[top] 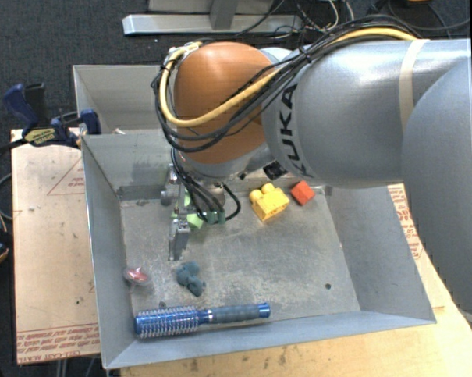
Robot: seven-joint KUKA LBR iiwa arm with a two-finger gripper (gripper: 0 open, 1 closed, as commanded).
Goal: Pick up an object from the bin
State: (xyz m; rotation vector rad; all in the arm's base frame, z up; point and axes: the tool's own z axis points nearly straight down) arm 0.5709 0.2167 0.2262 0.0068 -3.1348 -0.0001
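Observation:
My gripper [177, 247] hangs below the orange dome in the left middle of the bin, its tip close to the floor. A small green thing [197, 219] sits right beside the gripper's body, partly hidden by cables; whether it is held I cannot tell. A small blue-grey figure [191, 279] lies on the floor just in front of the tip. A small pink thing [135, 276] lies to the left of that figure.
A yellow block [269, 202] and an orange-red block [302, 193] lie at the back right, near the arm. A blue hairbrush [203, 318] lies along the front wall. The arm and dome cover the bin's back middle.

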